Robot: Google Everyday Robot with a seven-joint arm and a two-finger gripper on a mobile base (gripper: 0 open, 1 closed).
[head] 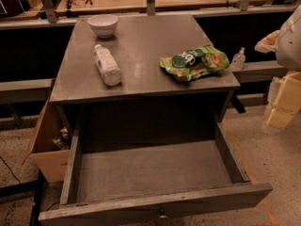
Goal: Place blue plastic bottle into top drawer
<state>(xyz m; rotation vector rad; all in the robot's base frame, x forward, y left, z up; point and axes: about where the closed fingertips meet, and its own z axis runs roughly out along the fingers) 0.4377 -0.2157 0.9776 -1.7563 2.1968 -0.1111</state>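
Observation:
The blue plastic bottle (106, 65) lies on its side on the left part of the grey cabinet top (141, 36), with its white cap pointing to the back. The top drawer (155, 206) is pulled fully open below and in front, and its inside is bare. My gripper (283, 102) is a pale cream shape at the far right edge. It hangs beside the cabinet, higher than its top, well to the right of the bottle and the drawer, and it holds nothing that I can see.
A white bowl (102, 25) stands at the back left of the top. A green snack bag (193, 61) lies at the right. A small clear bottle (238, 59) stands on a ledge beyond the right edge. A brown cardboard box (44, 140) sits left of the drawer.

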